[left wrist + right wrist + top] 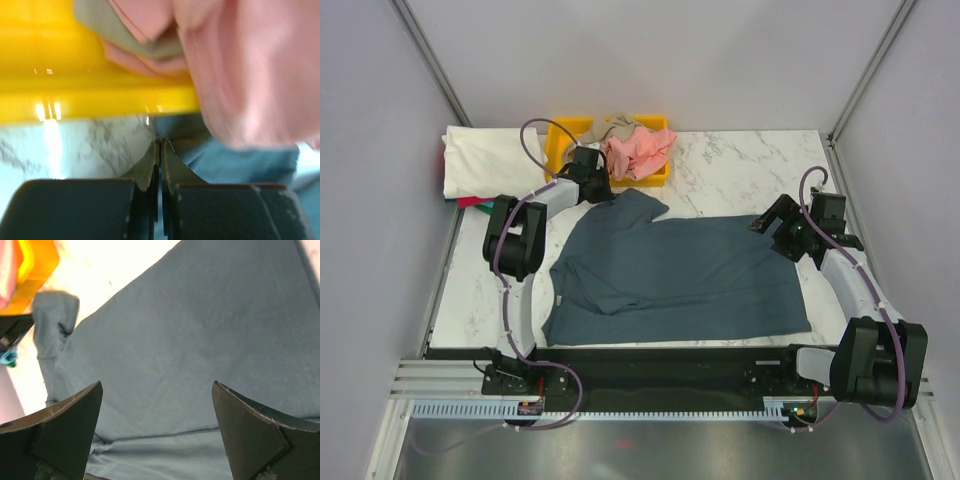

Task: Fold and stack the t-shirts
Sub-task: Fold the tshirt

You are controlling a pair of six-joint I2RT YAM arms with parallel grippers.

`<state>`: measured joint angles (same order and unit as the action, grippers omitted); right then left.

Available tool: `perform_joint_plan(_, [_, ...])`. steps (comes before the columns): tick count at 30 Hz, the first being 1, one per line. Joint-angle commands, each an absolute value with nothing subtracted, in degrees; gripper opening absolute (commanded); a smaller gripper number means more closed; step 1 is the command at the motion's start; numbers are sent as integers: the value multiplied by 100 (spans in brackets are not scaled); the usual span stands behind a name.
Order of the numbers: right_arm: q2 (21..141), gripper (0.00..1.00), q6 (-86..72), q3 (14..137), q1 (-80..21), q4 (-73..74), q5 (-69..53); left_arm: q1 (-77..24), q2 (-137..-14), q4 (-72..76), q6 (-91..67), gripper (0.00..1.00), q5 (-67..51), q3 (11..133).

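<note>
Dark slate-blue cotton t-shirt [680,275] spread on the marble table [740,165], still unfolded.
Left gripper [160,145] clenched, seemingly empty, beside the yellow plastic bin [560,150] holding a crumpled salmon-pink shirt [640,150]; right gripper [762,222] gapes over the blue t-shirt; one cream-white shirt [485,160] lies folded.

- Your left arm [515,240] stands up from its base, bends sharply at the elbow, and extends toward the far side, the forearm slanting inward to the right.
- Your left gripper [160,144] has both fingers [147,167] pressed together, with only a hairline seam between the tips.
- Your right arm [855,280] leans forward from its base, and the forearm runs inward toward the centre to the wrist.
- Your right gripper [156,387] is spread wide, its two dark fingertips well apart and pointing downward.
- The two grippers sit well apart, and the left one is farther from the bases than the right.
</note>
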<state>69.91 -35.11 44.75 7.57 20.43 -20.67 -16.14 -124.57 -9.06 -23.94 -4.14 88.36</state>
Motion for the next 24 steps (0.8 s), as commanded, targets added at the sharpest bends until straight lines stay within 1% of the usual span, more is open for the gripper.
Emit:
perform_joint_plan(1, [7337, 98, -3410, 5060, 686, 1714, -1496, -1696, -11560, -1273, -2496, 2, -703, 8807])
perform_joint_plan(6, [8128, 97, -3252, 5791, 686, 1845, -783, -1775, -10724, -1573, -2479, 2, -835, 8526])
perform_joint_plan(11, [9148, 91, -3059, 6556, 686, 1933, -238, -1907, -9977, -1626, -2487, 2, -914, 7990])
perform_joint_plan(17, [10018, 81, -2813, 7057, 703, 1978, 306, -1969, -9844, -1626, -2531, 2, -861, 7620])
perform_joint_plan(22, [10957, 74, -2716, 7487, 747, 1881, 273, -2074, -9853, -1591, -2540, 2, -844, 7611])
perform_joint_plan(23, [11056, 71, -2707, 7549, 756, 1881, 255, -2074, -9861, -1591, -2531, 2, -844, 7611])
perform_joint_plan(24, [11126, 70, -2698, 7602, 756, 1863, 272, -2066, -9853, -1591, -2523, 2, -826, 7603])
